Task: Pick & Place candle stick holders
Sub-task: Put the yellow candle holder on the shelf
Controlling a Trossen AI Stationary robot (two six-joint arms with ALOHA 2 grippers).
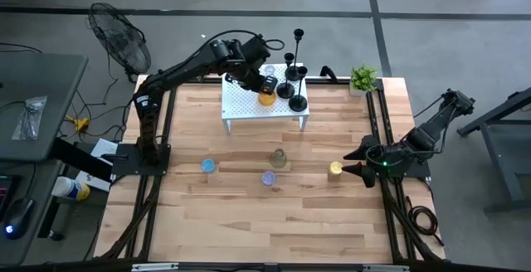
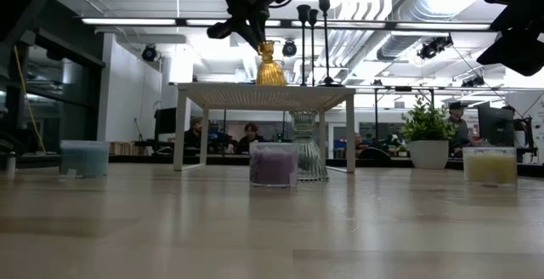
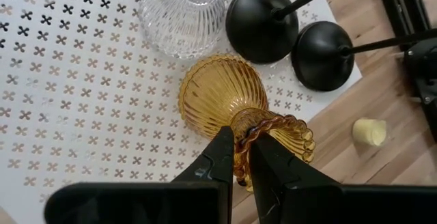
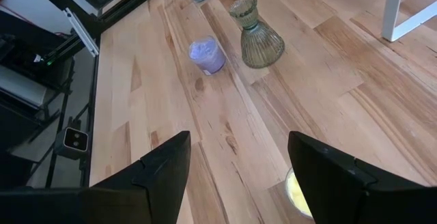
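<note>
An amber ribbed glass holder (image 3: 222, 101) stands on the white perforated stand (image 1: 249, 104) at the table's far middle, and my left gripper (image 3: 240, 157) is shut on it. A clear glass holder (image 3: 181, 12) and black candlesticks (image 1: 292, 73) stand beside it on the stand. On the table stand a blue (image 1: 207, 166), a purple (image 1: 268, 177), a greenish ribbed (image 1: 279, 158) and a yellow holder (image 1: 335, 168). My right gripper (image 4: 235, 173) is open at the right, next to the yellow holder. My left gripper pinches the amber holder's wavy top rim (image 3: 263, 130) between its two fingers. The fingers come from above, slanting down. The holder stands upright with its base on the white stand (image 2: 270, 73).
A small green potted plant (image 1: 362, 78) stands at the far right corner. A fan (image 1: 118, 36) stands beyond the far left corner. The table's near half is bare wood (image 1: 265, 222). People sit in the room behind, in the low view.
</note>
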